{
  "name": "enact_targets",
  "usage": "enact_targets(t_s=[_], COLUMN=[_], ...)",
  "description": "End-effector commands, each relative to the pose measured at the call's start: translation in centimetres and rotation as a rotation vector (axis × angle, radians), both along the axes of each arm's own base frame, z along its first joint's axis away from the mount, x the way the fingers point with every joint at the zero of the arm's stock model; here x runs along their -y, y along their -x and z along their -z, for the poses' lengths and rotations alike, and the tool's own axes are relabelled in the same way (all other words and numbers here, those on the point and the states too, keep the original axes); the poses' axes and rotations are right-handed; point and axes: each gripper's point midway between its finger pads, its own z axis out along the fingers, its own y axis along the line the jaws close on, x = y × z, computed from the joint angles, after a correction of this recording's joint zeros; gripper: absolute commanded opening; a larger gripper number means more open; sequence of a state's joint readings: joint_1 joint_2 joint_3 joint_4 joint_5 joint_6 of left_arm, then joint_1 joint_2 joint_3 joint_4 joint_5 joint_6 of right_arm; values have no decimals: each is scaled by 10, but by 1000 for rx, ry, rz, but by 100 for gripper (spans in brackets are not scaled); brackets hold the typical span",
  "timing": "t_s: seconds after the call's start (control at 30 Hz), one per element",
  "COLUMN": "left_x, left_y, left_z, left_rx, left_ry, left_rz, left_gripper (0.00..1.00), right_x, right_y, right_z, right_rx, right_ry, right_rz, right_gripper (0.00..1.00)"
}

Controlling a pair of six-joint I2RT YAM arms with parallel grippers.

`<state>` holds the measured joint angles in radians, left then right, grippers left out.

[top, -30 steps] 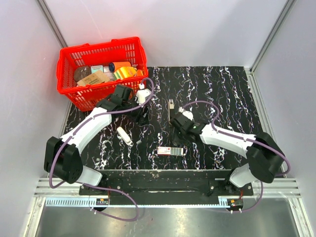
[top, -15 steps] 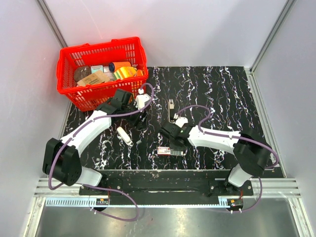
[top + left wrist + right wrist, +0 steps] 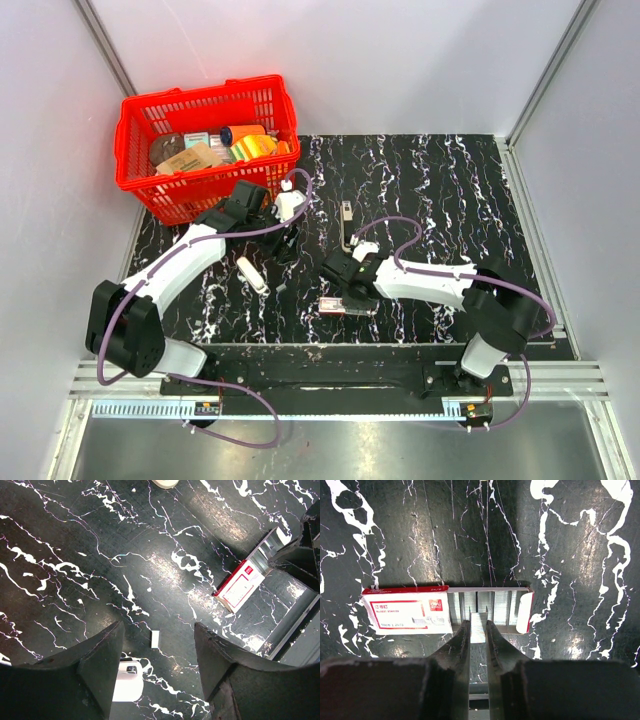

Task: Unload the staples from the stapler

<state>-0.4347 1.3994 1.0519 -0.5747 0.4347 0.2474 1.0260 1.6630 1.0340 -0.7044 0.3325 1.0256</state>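
Right wrist view: the right end effector [image 3: 477, 623] has its fingers drawn nearly together, pinching a short silver staple strip [image 3: 478, 628] at the open tray of a red-and-white staple box [image 3: 407, 611]. The left end effector [image 3: 159, 628] hangs with its fingers spread and nothing between them over the bare bench [image 3: 75, 555]. A white oblong piece [image 3: 252, 275] lies near it.

The bench is black with white marble veining and shows patches of glare. Pale plain walls [image 3: 400, 60] with metal frame posts close it in on the left, far and right sides. A red basket [image 3: 190, 185] full of small goods stands at the far left corner.

The stapler [image 3: 346, 222] lies on the bench near the middle, just beyond the right end effector and apart from it, to the right of the left one. It is small, narrow and pale. Its long axis runs near to far, almost straight. Which end is the head is too small to tell.
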Motion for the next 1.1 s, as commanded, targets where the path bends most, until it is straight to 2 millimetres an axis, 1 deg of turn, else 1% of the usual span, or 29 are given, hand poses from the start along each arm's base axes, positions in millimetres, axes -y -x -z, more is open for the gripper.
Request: enact_targets(t_s=[0.0,0.83,1.07], left_x=[1,0,1], left_y=[-4,-4,-3], left_z=[-10,-14,-15], left_rx=[54,60,62], left_ry=[9,11,12], left_rz=[4,0,2], left_gripper=[62,62,62], right_x=[-5,-2,-2], right_y=[-7,-2,-2], right_z=[-10,-5,-2], right_rx=[48,40,33], right_ry=[-14,-11,6], right_rz=[25,22,11], right_gripper=[1,5,11])
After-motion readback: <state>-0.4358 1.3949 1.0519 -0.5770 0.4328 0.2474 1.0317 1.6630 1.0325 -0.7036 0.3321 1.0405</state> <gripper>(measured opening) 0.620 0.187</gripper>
